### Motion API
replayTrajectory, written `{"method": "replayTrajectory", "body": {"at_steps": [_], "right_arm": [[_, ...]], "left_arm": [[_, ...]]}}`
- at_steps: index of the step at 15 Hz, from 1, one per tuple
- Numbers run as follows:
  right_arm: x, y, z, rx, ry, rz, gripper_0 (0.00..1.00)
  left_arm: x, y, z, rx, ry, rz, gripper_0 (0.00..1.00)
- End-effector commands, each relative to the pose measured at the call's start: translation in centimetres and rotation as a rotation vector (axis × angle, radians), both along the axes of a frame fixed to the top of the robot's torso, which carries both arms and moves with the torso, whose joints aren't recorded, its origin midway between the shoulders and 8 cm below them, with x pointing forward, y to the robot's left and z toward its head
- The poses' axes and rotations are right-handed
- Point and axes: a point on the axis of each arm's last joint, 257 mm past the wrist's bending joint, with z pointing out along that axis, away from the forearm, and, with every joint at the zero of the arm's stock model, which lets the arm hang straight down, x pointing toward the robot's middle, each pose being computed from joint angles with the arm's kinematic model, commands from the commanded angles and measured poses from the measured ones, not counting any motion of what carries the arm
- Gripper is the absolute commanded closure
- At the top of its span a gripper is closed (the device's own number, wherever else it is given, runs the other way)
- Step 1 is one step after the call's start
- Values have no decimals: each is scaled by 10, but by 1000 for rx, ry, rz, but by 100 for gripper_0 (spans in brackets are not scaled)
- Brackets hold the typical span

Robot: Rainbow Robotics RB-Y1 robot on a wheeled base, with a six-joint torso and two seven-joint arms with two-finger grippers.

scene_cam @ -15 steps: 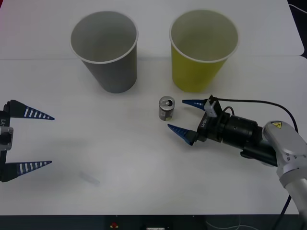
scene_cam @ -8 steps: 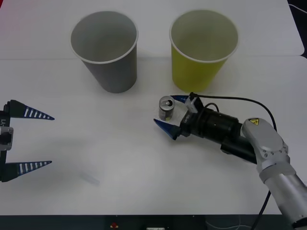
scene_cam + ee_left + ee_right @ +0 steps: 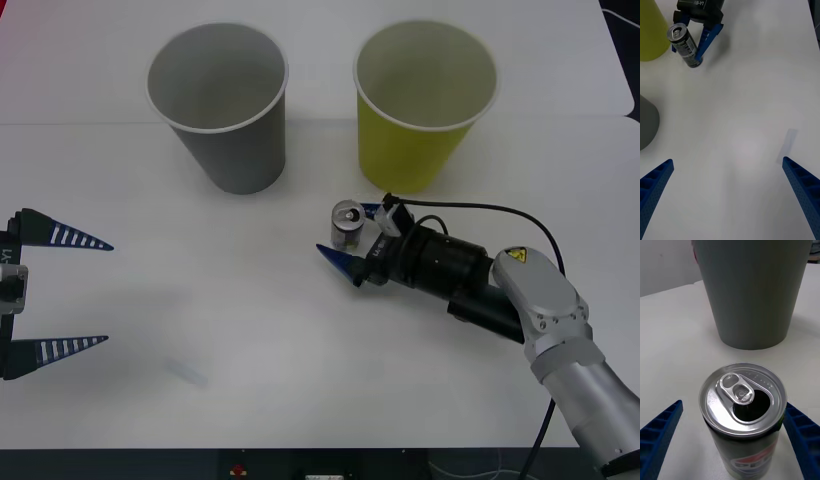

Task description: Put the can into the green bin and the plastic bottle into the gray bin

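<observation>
The right hand (image 3: 352, 237) has slid forward since a second ago, its open fingers now flanking the can (image 3: 347, 225).

On the table (image 3: 300, 380) two bins stand side by side at the far side, apart from each other: the gray bin (image 3: 222, 110) on the left and the green bin (image 3: 420, 110) on the right. The can (image 3: 347, 226) stands upright nearer the robot, just before the green bin's foot and to its left, between the two bins in line. The right claw (image 3: 352, 236) reaches in from the right with the can between its two spread fingers, one finger behind it and one before it. The left claw (image 3: 60, 295) sits spread wide at the left edge, well apart from everything else.
</observation>
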Motion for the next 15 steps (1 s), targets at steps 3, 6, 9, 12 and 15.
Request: {"method": "replayTrajectory", "body": {"at_steps": [3, 6, 9, 12, 15], "right_arm": [[0, -1, 0, -3, -1, -1, 100], [0, -1, 1, -4, -1, 5, 100], [-1, -5, 3, -19, -3, 26, 100], [-9, -3, 10, -24, 12, 59, 100], [-23, -2, 21, -14, 79, 92, 100]], "left_arm": [[0, 0, 0, 0, 0, 0, 0], [0, 0, 0, 0, 0, 0, 0], [0, 0, 0, 0, 0, 0, 0], [0, 0, 0, 0, 0, 0, 0], [0, 0, 0, 0, 0, 0, 0]]}}
